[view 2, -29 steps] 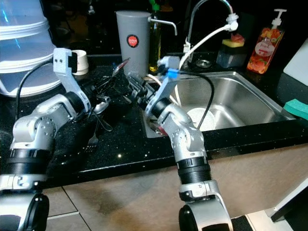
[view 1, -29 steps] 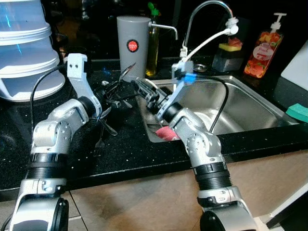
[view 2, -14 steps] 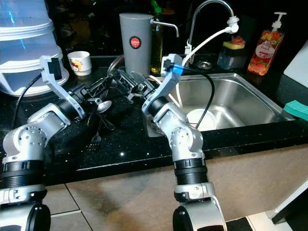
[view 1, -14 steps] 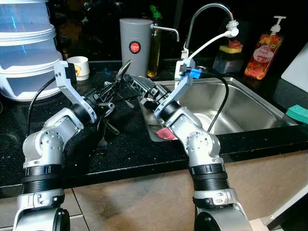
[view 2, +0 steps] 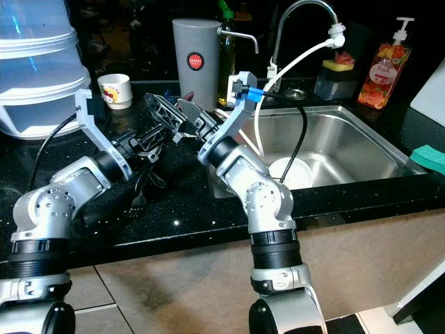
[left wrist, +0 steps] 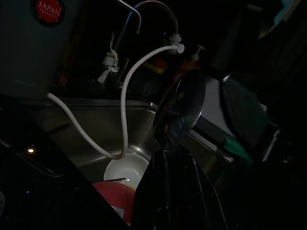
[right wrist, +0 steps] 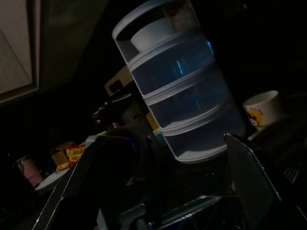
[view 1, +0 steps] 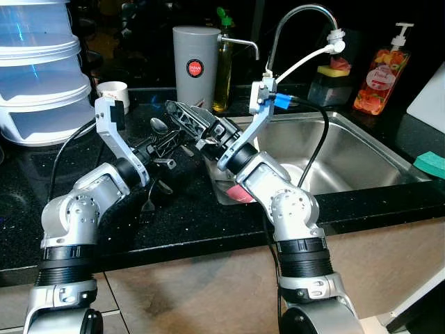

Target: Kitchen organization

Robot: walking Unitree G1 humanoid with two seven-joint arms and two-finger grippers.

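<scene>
Seemingly mid-handover above the worktop (view 1: 181,216), the left end effector (view 1: 161,141) grips a spoon (left wrist: 178,111), the spread-fingered right end effector (view 1: 188,120) just beside it needing to close.

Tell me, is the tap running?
Off, it seems: no water falls from the faucet or its white hose into the sink.

The left claw (view 1: 161,142) pinches a glossy metal spoon (left wrist: 180,111). Beneath it the surface (view 1: 188,216) is polished black speckled stone; beside the right claw (view 1: 186,118), a brushed steel sink (view 1: 361,156).
</scene>
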